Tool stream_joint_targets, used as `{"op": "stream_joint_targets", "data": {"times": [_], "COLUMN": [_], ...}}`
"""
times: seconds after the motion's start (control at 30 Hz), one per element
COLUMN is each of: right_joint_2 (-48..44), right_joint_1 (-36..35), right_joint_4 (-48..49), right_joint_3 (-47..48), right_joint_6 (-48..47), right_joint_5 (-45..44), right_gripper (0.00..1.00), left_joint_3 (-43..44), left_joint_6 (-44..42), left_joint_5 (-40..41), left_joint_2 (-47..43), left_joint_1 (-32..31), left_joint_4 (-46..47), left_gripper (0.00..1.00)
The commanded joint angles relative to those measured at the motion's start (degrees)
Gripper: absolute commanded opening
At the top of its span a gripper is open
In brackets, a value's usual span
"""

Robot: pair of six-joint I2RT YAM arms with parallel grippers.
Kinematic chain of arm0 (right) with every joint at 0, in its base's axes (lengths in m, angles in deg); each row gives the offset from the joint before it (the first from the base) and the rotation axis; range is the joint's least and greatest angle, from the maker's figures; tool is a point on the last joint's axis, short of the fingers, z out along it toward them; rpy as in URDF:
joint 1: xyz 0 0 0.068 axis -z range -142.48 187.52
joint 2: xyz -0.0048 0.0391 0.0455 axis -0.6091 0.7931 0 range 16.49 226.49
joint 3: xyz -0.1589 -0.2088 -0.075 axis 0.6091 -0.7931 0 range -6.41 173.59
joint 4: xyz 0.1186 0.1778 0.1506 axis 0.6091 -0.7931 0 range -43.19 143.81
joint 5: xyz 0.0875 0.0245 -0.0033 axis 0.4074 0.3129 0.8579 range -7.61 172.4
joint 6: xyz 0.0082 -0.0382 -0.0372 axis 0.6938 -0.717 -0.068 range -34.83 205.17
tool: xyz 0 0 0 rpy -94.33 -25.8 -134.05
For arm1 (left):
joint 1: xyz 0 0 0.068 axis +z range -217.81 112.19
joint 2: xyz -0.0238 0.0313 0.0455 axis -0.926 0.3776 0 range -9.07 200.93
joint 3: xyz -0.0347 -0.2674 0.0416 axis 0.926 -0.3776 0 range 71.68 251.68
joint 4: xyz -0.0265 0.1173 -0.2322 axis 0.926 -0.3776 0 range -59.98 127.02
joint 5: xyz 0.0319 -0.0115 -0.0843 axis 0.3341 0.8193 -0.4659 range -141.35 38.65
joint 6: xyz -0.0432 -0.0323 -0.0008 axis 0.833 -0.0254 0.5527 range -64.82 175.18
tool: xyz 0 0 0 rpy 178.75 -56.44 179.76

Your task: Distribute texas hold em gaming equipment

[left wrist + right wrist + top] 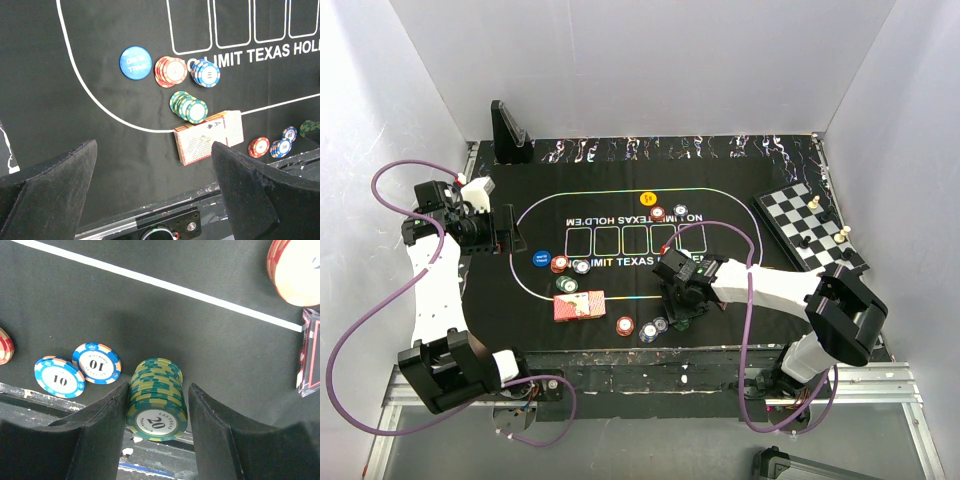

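Closely, the green stack (156,410) is flanked by the right gripper (157,387) — a firm grip cannot be told; the left gripper (154,144) is held wide — empty.

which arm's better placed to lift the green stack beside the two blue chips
Right. The right tool has a finger on either side of the green stack; the left tool hangs open, far from it.

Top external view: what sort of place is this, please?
Most likely a robot lab cell set up as a poker table: white walls enclose it, the left arm and right arm are bolted at the near edge, and a black mat printed for Texas Hold'em carries poker chips.
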State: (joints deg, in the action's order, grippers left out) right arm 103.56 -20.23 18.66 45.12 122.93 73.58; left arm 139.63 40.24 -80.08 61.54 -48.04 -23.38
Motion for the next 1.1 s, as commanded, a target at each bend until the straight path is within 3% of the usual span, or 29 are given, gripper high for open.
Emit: {"op": "stream_joint_targets", "data": {"times": [0.0,0.17,0.3,0.63,0.87,1.07], "right_joint_2": [-2.1,-2.5,-2.9,-3.6,-0.1,12.4], "right_joint_1": [0.3,0.3,0.3,1.1,13.4,24.4], "right_joint_4": [-1.0,-2.0,-2.7,-6.8,-11.1,-11.9], "right_joint_3": [1.5,2.2,2.8,7.6,21.3,38.4], "right_joint_6": [0.7,0.5,0.6,-0.7,-7.4,-12.5], "right_joint_5": [0.2,0.2,0.5,0.3,0.0,-0.5], "right_gripper": [0.58,0.54,0.40,0.24,0.15,0.14], "left_joint_3": [0.0,-0.3,-0.5,-1.2,-1.2,-0.6], "left_joint_6": [-0.4,-0.4,-0.4,-0.4,-0.6,-0.6], "left_joint_5": [-0.4,-0.5,-0.5,-0.5,-0.4,-1.0], "left_joint_2": [-1.4,-1.5,-1.5,-1.6,-1.4,0.1], "left_joint_1": [0.4,0.4,0.4,0.4,0.4,0.4], "left_joint_4": [0.5,0.6,0.7,1.3,1.4,1.6], "left_gripper": [1.00,1.00,1.00,1.00,1.00,1.00]}}
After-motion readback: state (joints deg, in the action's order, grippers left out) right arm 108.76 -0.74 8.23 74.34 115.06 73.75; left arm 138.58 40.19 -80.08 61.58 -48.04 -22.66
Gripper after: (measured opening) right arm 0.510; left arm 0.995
